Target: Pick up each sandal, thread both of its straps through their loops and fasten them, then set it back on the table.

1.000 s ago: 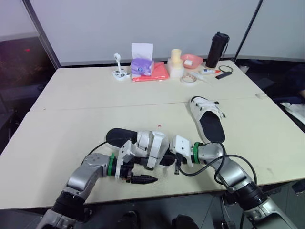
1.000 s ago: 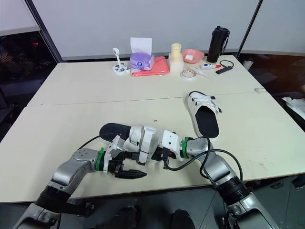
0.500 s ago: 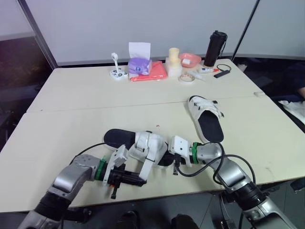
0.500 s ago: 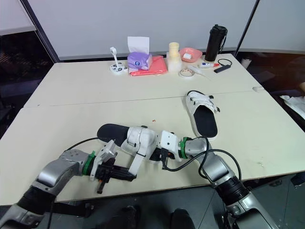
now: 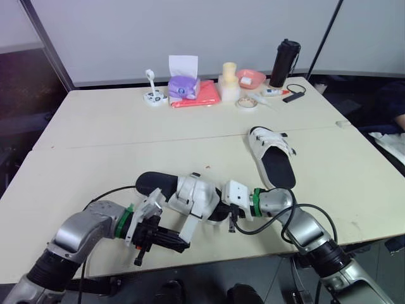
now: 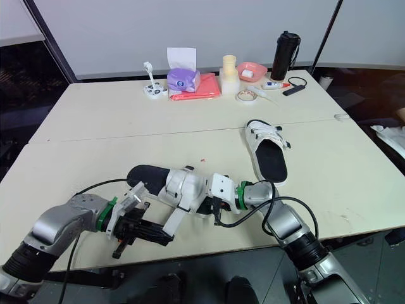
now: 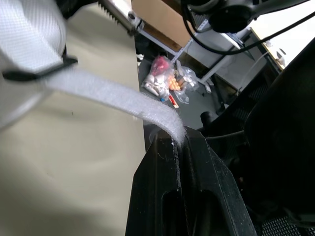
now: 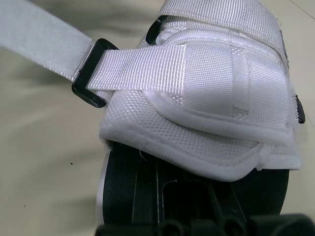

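at the near edge of the desk [image 5: 95, 142] our left gripper [image 5: 181, 242] has its jaws pinching the tip of a white strap [image 7: 118, 98] drawn out from the near sandal [image 5: 193, 193]. our right gripper [image 5: 223, 214] clamps that sandal's toe end. the second sandal [image 5: 273, 155] lies apart, further right.

The black-soled sandal with white woven straps [image 5: 190, 195] lies on the pale rectangular tabletop [image 5: 95, 139] between the two pincers. Its toe end sits in the right pincer [image 5: 220, 213], and its heel lies off to that pincer's left. The loose white woven strap [image 5: 188, 225] runs from the sandal toward the robot into the closed left pincer [image 5: 182, 242], just before the sandal. The second black-and-white strapped sandal [image 5: 273, 158] lies beyond the right pincer, slightly to its right and apart from it. Well beyond both pincers, along the far edge, stand from left to right a purple tissue box [image 5: 182, 86], an orange-red flat folder [image 5: 202, 95], a cream cylinder [image 5: 229, 75], a pink bowl [image 5: 252, 78] and a tall black bottle [image 5: 279, 63].
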`<state>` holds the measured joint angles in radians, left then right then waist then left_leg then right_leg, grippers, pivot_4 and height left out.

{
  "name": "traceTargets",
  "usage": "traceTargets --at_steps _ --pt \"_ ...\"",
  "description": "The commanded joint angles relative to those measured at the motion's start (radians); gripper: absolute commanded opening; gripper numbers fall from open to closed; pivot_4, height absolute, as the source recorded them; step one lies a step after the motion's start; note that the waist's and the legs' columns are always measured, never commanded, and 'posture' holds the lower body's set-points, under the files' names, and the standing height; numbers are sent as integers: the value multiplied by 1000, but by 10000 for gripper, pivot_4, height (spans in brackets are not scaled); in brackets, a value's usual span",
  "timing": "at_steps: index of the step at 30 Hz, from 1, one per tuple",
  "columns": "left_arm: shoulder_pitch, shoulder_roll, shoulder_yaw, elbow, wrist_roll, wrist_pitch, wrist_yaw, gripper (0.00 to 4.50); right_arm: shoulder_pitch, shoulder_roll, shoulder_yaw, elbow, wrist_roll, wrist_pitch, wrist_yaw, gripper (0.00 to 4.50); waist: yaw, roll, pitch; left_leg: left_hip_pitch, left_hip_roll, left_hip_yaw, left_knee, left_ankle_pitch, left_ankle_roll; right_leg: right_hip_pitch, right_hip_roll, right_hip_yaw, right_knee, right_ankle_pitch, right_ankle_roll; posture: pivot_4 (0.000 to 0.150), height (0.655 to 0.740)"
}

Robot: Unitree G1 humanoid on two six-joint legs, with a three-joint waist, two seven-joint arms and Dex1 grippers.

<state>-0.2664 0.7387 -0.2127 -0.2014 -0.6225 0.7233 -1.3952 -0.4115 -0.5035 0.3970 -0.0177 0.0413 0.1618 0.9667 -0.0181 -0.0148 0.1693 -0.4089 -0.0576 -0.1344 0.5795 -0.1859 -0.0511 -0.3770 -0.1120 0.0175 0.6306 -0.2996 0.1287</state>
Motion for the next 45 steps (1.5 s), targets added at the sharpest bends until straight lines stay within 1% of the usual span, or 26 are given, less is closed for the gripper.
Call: traceTargets --at_steps 1,5,10,13,15,18,22,31,34,37,40,41,45 --pt "-63 16 65 -34 -102 52 -43 245 28 -12 35 81 -56 33 -1 0 1 0 0 0 0 0 0 0 0 0 0 0 0 0 0 1500 7400" --pt "-159 -9 95 22 -130 76 -26 245 28 -11 36 81 -57 34 -2 0 -1 0 0 0 0 0 0 0 0 0 1 0 0 0 0 1500 7400" --pt "-275 -77 89 134 -83 26 -13 245 28 -10 38 82 -59 34 -3 0 0 -1 1 0 0 1 0 0 0 0 2 0 1 2 3 1500 7400" --pt "-344 -167 76 246 -32 -43 27 245 28 -10 38 86 -60 32 -4 0 4 -1 1 0 0 2 1 1 -1 0 3 0 1 2 3 1500 7400" --pt "-362 -203 74 287 -11 -67 34 245 28 -9 38 85 -60 33 -5 0 3 -1 1 0 -1 2 1 1 -1 1 3 -1 1 2 3 1500 7400" --pt "-390 -292 71 385 41 -152 80 245 32 -10 37 79 -60 36 -10 0 5 -1 1 0 -1 2 1 1 -1 1 3 0 1 2 3 1500 7400" --pt "-414 -346 80 464 85 -217 108 245 41 -14 34 69 -60 41 -14 0 6 -1 1 0 -1 2 2 1 -2 2 4 -1 1 3 3 1500 7400" --pt "-428 -375 84 546 148 -296 141 245 53 -20 29 58 -61 47 -20 0 7 -1 1 1 -1 1 7 1 -2 5 5 -1 1 3 2 1500 7400" --pt "-423 -371 69 547 169 -277 150 245 51 -19 30 60 -62 46 -20 0 7 -1 1 0 -1 1 8 1 -2 5 5 -1 1 4 2 1500 7400" --pt "-425 -364 58 556 181 -221 163 245 49 -18 31 64 -65 43 -20 0 7 -1 1 0 -1 1 10 1 -2 6 5 -1 1 4 1 1500 7400" --pt "-422 -366 64 550 177 -176 176 9436 46 -17 33 68 -69 40 -18 0 7 -1 0 1 -1 0 10 1 -2 6 5 -1 1 4 2 1500 7400" --pt "-420 -370 67 546 179 -171 185 13713 45 -17 33 69 -70 39 -17 0 7 -1 0 1 -1 0 10 1 -2 6 5 -1 1 4 2 1500 7400" --pt "-404 -383 68 519 175 -145 209 33738 43 -17 33 72 -73 37 -16 0 7 -1 0 1 -1 0 11 1 -2 7 6 -1 1 4 2 1500 7400"
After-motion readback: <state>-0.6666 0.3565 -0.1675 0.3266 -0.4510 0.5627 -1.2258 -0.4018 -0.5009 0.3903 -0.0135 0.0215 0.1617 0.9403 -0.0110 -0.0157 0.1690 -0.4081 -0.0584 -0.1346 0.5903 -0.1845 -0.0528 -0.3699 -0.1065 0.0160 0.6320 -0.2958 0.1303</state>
